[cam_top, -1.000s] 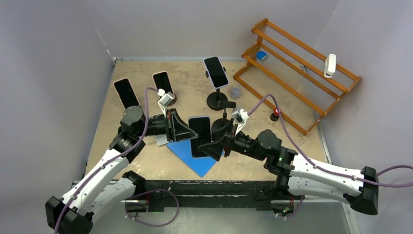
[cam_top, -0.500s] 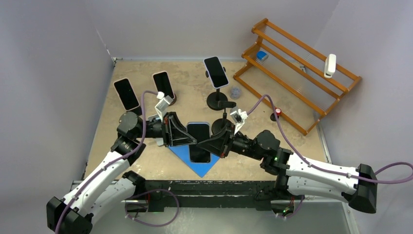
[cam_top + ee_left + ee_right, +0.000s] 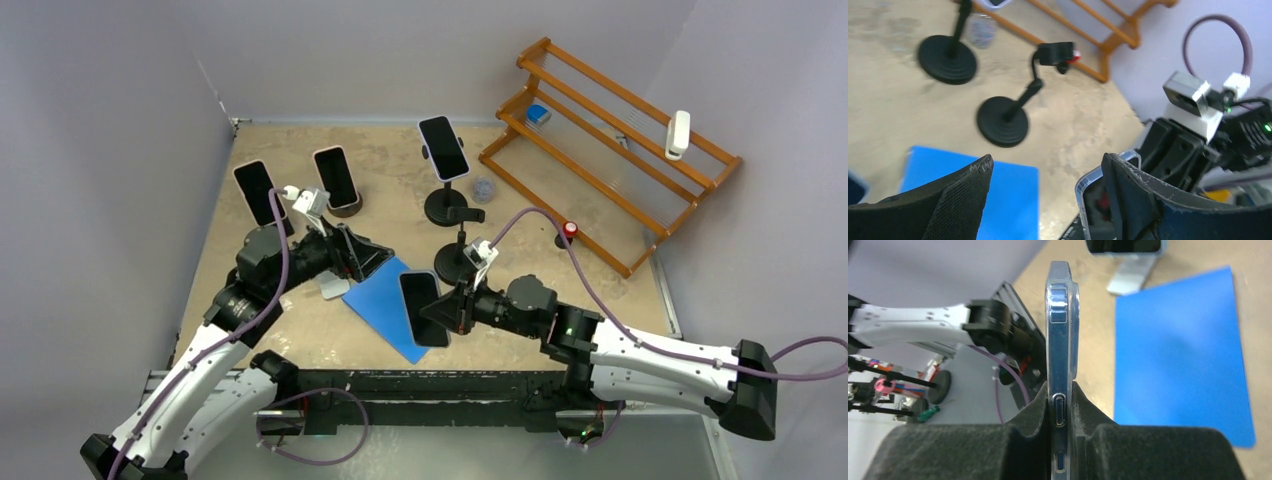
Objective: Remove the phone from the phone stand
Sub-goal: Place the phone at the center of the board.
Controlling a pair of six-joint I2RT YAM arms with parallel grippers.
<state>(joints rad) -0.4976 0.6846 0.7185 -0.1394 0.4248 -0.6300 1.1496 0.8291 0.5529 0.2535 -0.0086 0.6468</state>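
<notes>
Right gripper [image 3: 447, 309] clamps the phone [image 3: 424, 308] over an edge of the blue mat [image 3: 376, 299] (left gripper [image 3: 1045, 167] spread, apart).

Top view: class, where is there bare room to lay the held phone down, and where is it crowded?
Free: the blue mat left of the phone; bare table between wooden rack and right arm. Crowded: around the empty stand and the back stands.

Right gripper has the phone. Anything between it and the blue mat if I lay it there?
Nothing visible. The phone, clamped in the right gripper, hangs at the right edge of the blue mat, and the mat is bare. The left gripper stands open by the mat's far corner, apart from the phone.
</notes>
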